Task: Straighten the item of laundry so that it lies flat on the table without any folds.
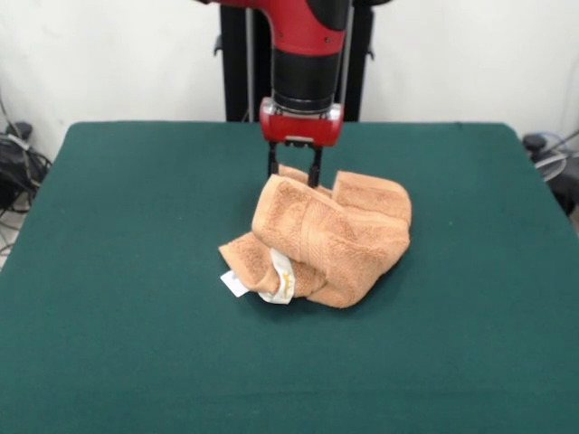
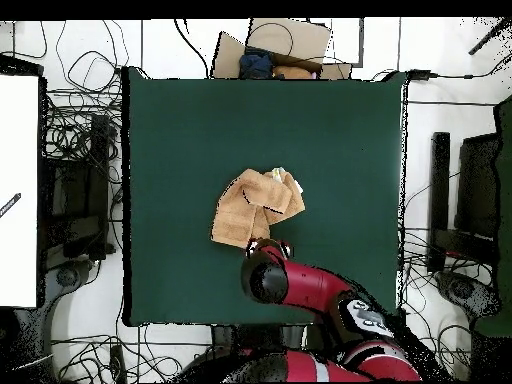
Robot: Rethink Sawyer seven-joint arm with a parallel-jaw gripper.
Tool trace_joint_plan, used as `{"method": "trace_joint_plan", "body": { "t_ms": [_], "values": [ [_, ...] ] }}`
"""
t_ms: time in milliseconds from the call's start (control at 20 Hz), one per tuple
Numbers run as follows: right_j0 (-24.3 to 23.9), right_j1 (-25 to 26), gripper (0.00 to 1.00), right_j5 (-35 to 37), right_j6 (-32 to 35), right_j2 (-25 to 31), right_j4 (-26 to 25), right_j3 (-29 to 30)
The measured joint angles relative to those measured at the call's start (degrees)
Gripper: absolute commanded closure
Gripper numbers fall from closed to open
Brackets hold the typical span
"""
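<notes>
Towel (image 1: 327, 237), orange-tan terry, lay crumpled and folded near the middle of the green table (image 1: 118, 316), white tags (image 1: 271, 282) at its front; the gripper (image 1: 293, 172) was open at its far edge.

You're looking at a towel (image 1: 330, 237) of soft, looped orange-tan terry cloth with smooth white fabric tags (image 1: 271, 280). The tabletop (image 1: 118, 271) under it is matt dark green felt. The arm's (image 1: 303, 36) shell is glossy red and black plastic.
</notes>
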Motion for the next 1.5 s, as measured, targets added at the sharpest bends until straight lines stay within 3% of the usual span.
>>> {"method": "trace_joint_plan", "body": {
  "t_ms": [1500],
  "values": [
    [0.9,-1.7,0.00,8.8,0.0,0.0,0.2,-5.0]
  ]
}}
